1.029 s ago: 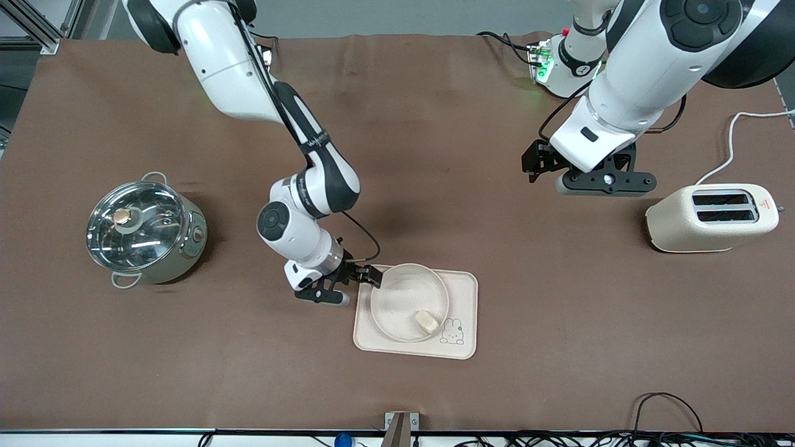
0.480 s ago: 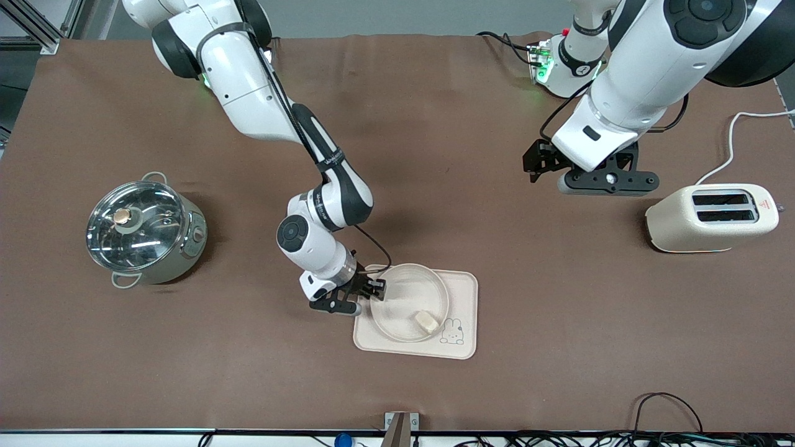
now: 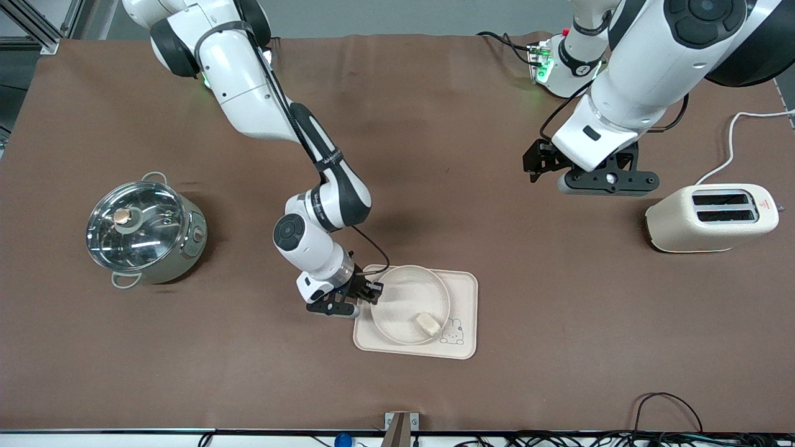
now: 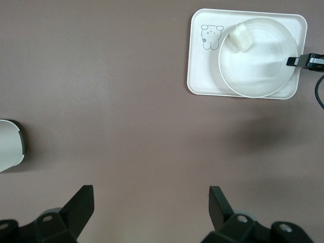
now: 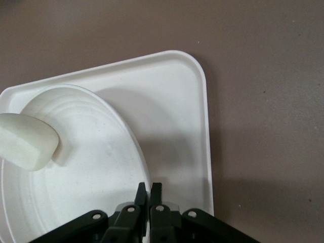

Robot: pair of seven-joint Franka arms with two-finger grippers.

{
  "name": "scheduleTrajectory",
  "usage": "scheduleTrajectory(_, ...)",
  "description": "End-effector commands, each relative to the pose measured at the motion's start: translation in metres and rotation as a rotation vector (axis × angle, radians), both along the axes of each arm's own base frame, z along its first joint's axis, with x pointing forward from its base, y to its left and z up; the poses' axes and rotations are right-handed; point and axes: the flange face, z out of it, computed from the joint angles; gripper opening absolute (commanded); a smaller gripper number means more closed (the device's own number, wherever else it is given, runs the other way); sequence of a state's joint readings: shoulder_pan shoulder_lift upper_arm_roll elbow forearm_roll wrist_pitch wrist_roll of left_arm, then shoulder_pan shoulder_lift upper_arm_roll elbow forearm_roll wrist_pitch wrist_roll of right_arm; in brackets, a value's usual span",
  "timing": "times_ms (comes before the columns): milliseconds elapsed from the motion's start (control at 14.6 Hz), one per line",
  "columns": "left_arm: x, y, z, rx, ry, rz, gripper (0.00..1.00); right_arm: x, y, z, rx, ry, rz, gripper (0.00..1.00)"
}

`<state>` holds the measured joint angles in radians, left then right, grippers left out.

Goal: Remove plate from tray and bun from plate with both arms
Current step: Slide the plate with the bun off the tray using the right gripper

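Observation:
The round cream plate [image 3: 404, 298] lies on the rectangular rabbit tray [image 3: 464, 292], nearer to the front camera than the table's middle. The small pale bun [image 3: 427, 323] sits in the plate beside the rabbit drawing. My right gripper [image 3: 372, 290] is shut on the plate's rim at the side toward the right arm's end; the right wrist view shows its fingertips [image 5: 149, 190] pinching the rim of the plate [image 5: 91, 167], with the bun [image 5: 25, 142] and the tray [image 5: 172, 111]. My left gripper [image 3: 535, 166] is open and empty [image 4: 152, 202], waiting over bare table near the toaster.
A cream toaster [image 3: 711, 217] with a white cord stands at the left arm's end. A steel pot with a glass lid [image 3: 144, 228] stands at the right arm's end. Brown cloth covers the table.
My right gripper has moved onto the plate's rim and closed on it. The plate and bun have hardly shifted. The left arm has not moved.

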<state>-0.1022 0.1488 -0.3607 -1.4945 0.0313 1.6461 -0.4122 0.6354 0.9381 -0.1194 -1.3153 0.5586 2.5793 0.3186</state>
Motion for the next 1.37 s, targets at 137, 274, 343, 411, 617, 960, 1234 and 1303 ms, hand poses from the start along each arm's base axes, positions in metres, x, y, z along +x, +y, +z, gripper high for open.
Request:
scheduleTrajectory(137, -0.003, 0.004, 0.007, 0.019, -0.007, -0.008, 1.0, -0.091, -0.004, 0.034, -0.012, 0.047, 0.065, 0.0)
scheduleTrajectory(274, -0.004, 0.003, 0.009, 0.018, -0.01, -0.008, 1.0, -0.137, 0.002, 0.04, -0.013, 0.045, 0.093, 0.0)
scheduleTrajectory(343, -0.004, 0.003, 0.009, 0.018, -0.01, -0.008, 1.0, -0.157, 0.004, 0.038, -0.011, 0.036, 0.099, 0.0)
scheduleTrajectory(411, -0.004, 0.003, 0.009, 0.018, -0.01, -0.008, 1.0, -0.175, 0.006, 0.032, -0.013, 0.032, 0.107, 0.0)
scheduleTrajectory(617, -0.005, 0.003, 0.009, 0.018, -0.006, -0.008, 1.0, -0.198, 0.011, 0.017, -0.021, 0.032, 0.122, 0.0)
scheduleTrajectory(960, -0.013, 0.008, 0.001, 0.055, 0.066, -0.003, 1.0, -0.197, 0.007, 0.009, -0.019, 0.075, 0.073, 0.9)
scheduleTrajectory(1234, -0.013, -0.007, -0.019, 0.043, 0.085, -0.007, 1.0, -0.197, 0.012, 0.096, 0.081, 0.165, -0.059, 1.0)
scheduleTrajectory(1303, -0.012, -0.019, -0.034, 0.028, 0.067, 0.008, 1.0, -0.191, -0.002, 0.131, 0.096, 0.205, -0.059, 1.0)
